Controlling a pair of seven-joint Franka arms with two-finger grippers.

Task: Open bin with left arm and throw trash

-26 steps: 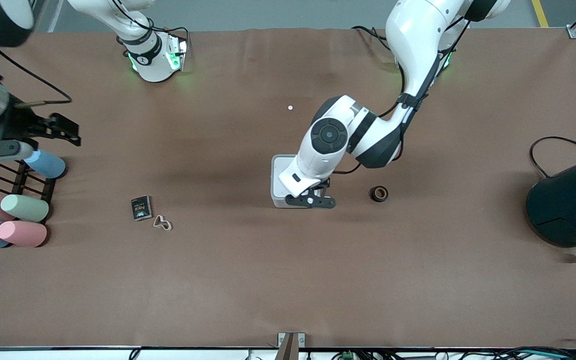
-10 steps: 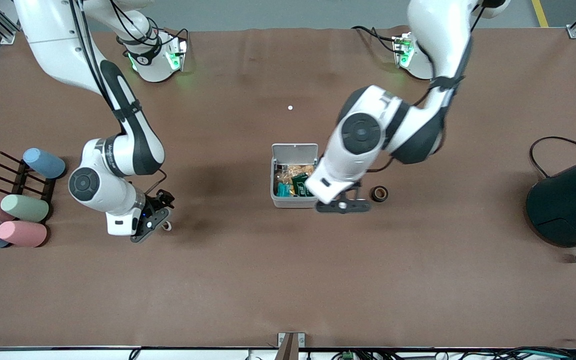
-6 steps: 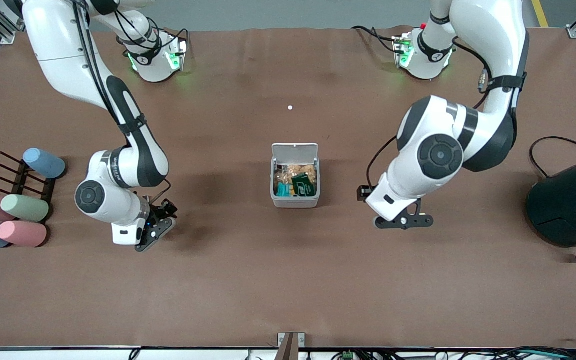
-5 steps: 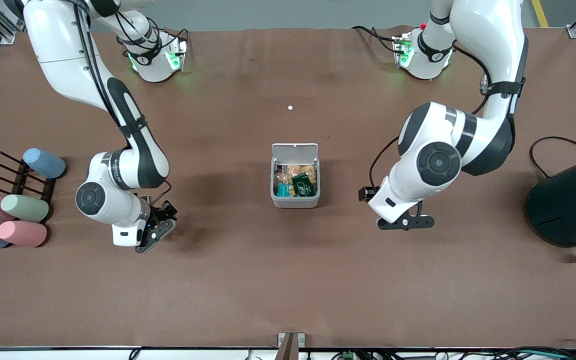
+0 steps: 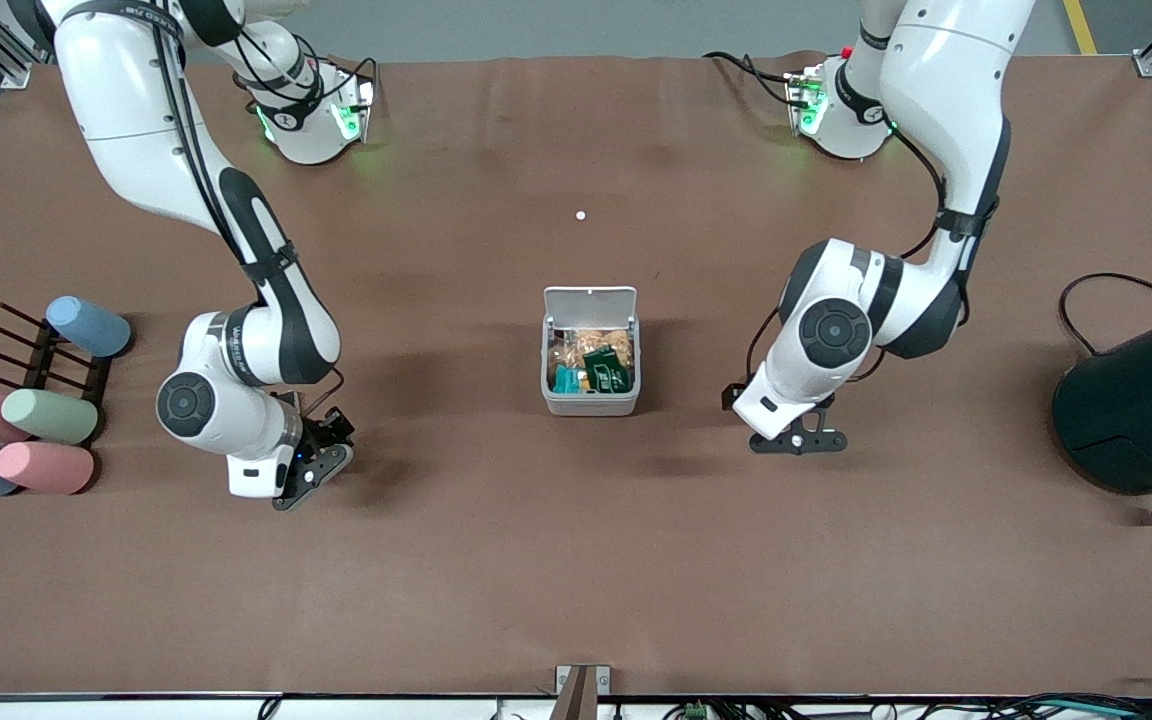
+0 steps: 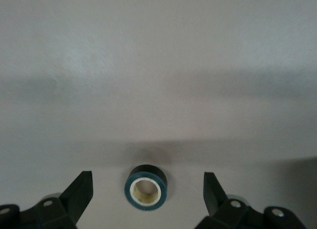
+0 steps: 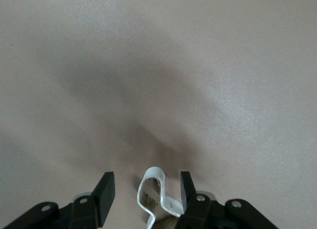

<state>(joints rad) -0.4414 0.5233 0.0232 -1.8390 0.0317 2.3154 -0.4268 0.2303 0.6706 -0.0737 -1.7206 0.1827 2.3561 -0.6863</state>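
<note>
Nearest to the front camera, my right claw is low over the bench, toward the right arm's end. In the right wrist view its fingers stand apart, released, with the beige rubber band between them, lying close to one finger and not centred. I think this is the first risk: if I close now, that finger may push the loop aside or catch only one thin strand, and the band may spring out. I cannot see the black packet in any view; it may be hidden under this arm, and the claw could strike it when going down.

A little farther from the camera, the left claw hangs over the bench toward the left arm's end. Its fingers are also wide apart and hold nothing. The tape ring lies flat between them, well centred. The ring is round and smooth, so in my judgement it may roll or slip if I close too high on it.

Farther again, in the middle, the bin stands with its lid raised and already some wrappers inside. It looks light; a careless drop or a touch on the lid could shut it or shift the bin.
</note>
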